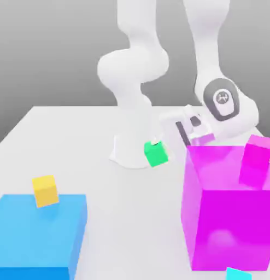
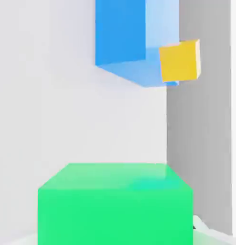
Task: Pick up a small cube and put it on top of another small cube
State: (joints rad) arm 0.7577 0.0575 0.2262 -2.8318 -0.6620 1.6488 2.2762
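Cyan cube (image 1: 237, 273) at front edge, jaws (image 1: 159, 149) closed on raised green cube (image 1: 156, 153)

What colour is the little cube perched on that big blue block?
Yellow. The small cube on the big blue block shows best in the exterior view.

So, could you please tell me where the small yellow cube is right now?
In the exterior view, the yellow cube sits at the left, at the far top edge of the big blue block.
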